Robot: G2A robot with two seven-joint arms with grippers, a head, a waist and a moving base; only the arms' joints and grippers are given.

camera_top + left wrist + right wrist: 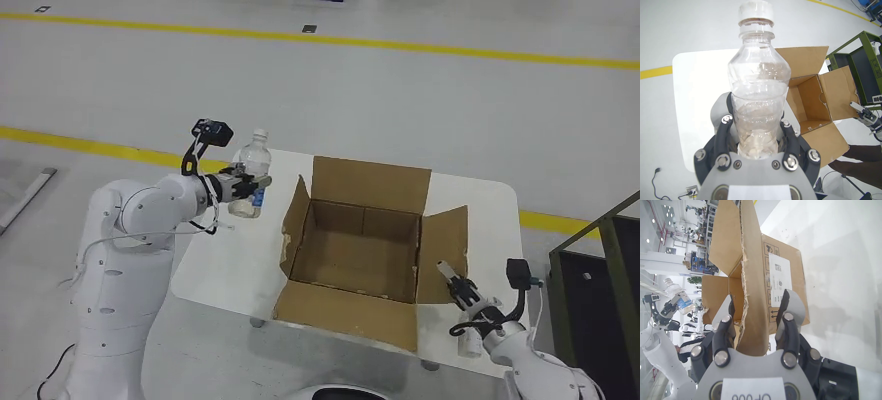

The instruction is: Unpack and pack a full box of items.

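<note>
A clear, empty plastic bottle (254, 165) with a white cap is held upright above the table's left end, my left gripper (243, 187) shut on its lower body. From the left wrist the bottle (759, 79) rises between the black fingers (726, 128). The open cardboard box (350, 310) sits mid-table with all flaps spread and nothing visible inside. At the box's right flap (445, 250), my right gripper (758, 306) is open, one finger on each side of the flap's torn edge (745, 279). It also appears far off in the left wrist view as the right gripper (857, 107).
The white table (470, 200) has bare surface left of the box. A green metal cart (600, 260) stands off the table's right end. Yellow lines cross the grey floor.
</note>
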